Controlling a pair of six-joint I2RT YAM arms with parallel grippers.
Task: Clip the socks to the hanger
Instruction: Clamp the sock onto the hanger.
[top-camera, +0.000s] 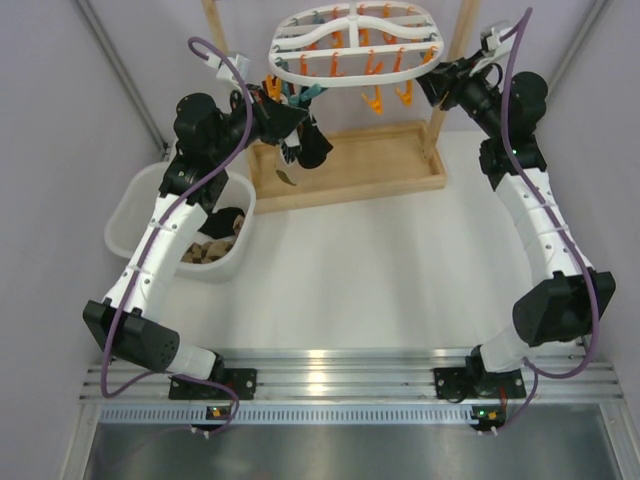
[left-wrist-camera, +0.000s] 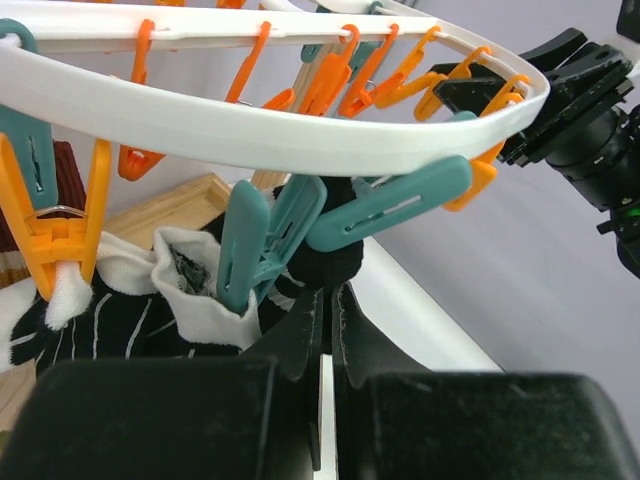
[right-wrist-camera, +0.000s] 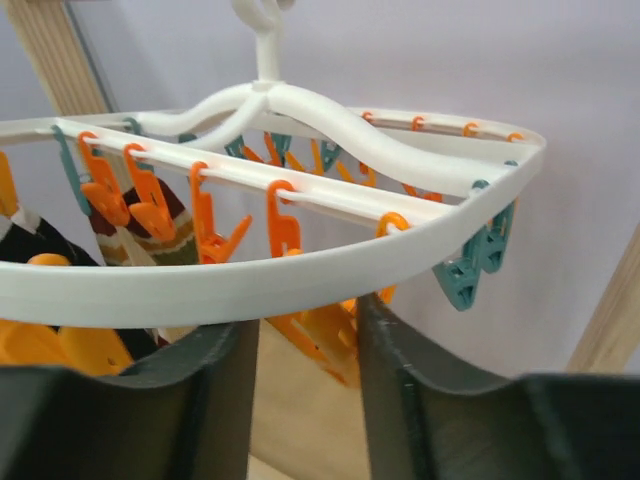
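The white oval hanger (top-camera: 355, 45) hangs from the wooden stand, with orange and teal pegs under it. My left gripper (top-camera: 292, 118) is at its left end, shut on a black sock (left-wrist-camera: 330, 262) held up just below a teal peg (left-wrist-camera: 265, 240). Beside it a black sock with thin white stripes and a white cuff (left-wrist-camera: 110, 320) hangs from an orange peg (left-wrist-camera: 50, 245). Dark socks (top-camera: 310, 148) dangle under the hanger's left end. My right gripper (top-camera: 436, 80) is open at the hanger's right rim (right-wrist-camera: 250, 280), fingers on either side of an orange peg (right-wrist-camera: 330, 340) just beneath the rim.
A white tub (top-camera: 130, 215) at the left holds more socks (top-camera: 215, 245). The wooden stand's tray base (top-camera: 350, 170) lies under the hanger, with upright posts (top-camera: 455, 60) at each side. Grey walls close in on both sides.
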